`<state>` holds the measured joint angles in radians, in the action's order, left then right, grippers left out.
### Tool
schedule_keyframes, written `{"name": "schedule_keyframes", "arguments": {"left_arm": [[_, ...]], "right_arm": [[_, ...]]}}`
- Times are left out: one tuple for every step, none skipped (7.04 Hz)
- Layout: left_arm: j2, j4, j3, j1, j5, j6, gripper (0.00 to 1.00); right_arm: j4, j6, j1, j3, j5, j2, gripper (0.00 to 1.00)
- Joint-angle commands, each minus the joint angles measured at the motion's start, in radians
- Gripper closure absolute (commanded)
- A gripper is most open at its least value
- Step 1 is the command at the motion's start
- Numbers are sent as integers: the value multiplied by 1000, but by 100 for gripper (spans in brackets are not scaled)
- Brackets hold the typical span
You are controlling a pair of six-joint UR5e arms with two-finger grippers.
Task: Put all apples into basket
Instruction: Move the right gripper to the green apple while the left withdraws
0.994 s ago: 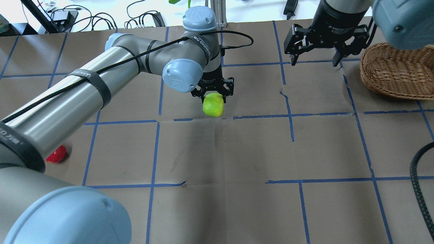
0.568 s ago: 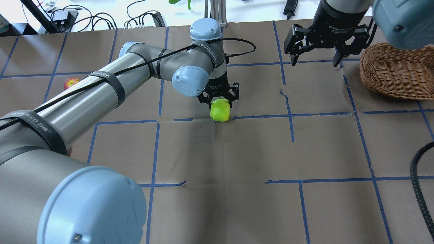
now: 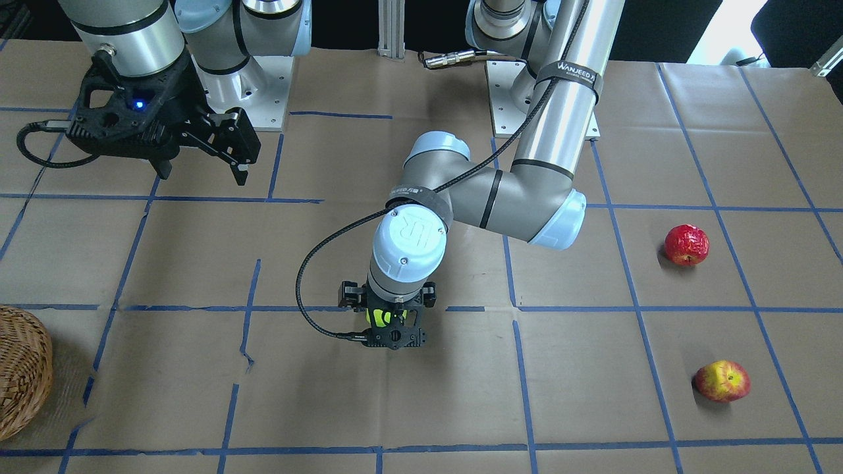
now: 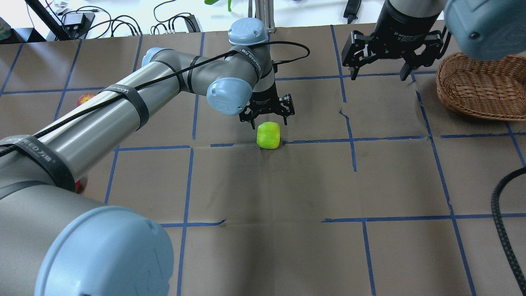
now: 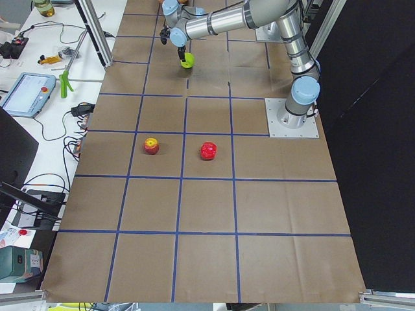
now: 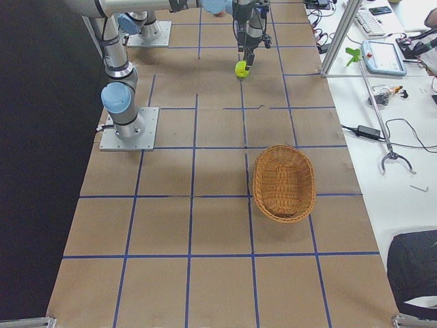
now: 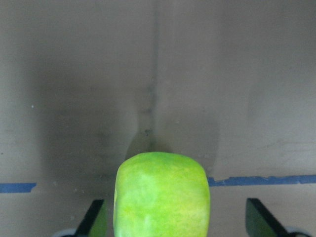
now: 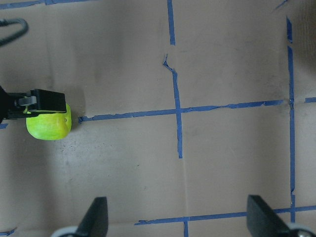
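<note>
The yellow-green apple [image 4: 268, 135] rests on the brown paper table at a blue tape line, and also shows in the left wrist view [image 7: 162, 197]. My left gripper [image 4: 267, 122] hovers right over it, jaws open, with a gap on each side of the apple. The deep red apple [image 3: 686, 244] and the blotched apple [image 3: 722, 381] lie far off on my left side. The wicker basket [image 4: 476, 90] stands at the far right and holds nothing that I can see. My right gripper [image 4: 379, 74] is open and empty, next to the basket.
A black cable [image 4: 503, 230] hangs at the right edge of the overhead view. Cables and gear [image 4: 172, 22] lie beyond the table's far edge. Blue tape lines grid the paper.
My left gripper moved right and down with the yellow-green apple, then opened and let it go on the table. The right arm has barely moved.
</note>
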<state>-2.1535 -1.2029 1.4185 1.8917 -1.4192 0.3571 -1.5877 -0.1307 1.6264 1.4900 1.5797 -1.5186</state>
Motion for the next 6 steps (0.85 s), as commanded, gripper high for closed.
{"name": "schedule_keyframes", "arguments": {"left_arm": [[145, -118, -45, -96, -9, -48, 2], [229, -195, -24, -235, -36, -231, 2], [294, -269, 8, -366, -149, -442, 2], [347, -271, 55, -482, -247, -574, 2], [371, -256, 113, -617, -292, -766, 2], [373, -251, 153, -749, -287, -929, 2]], "right_arm": [[-3, 11, 1, 27, -4, 11, 0], [-3, -4, 7, 32, -6, 37, 0], [-17, -33, 21, 27, -9, 93, 0], [-105, -88, 82, 27, -7, 145, 0], [-176, -136, 167, 23, -10, 205, 0], [-193, -258, 221, 9, -30, 257, 0]]}}
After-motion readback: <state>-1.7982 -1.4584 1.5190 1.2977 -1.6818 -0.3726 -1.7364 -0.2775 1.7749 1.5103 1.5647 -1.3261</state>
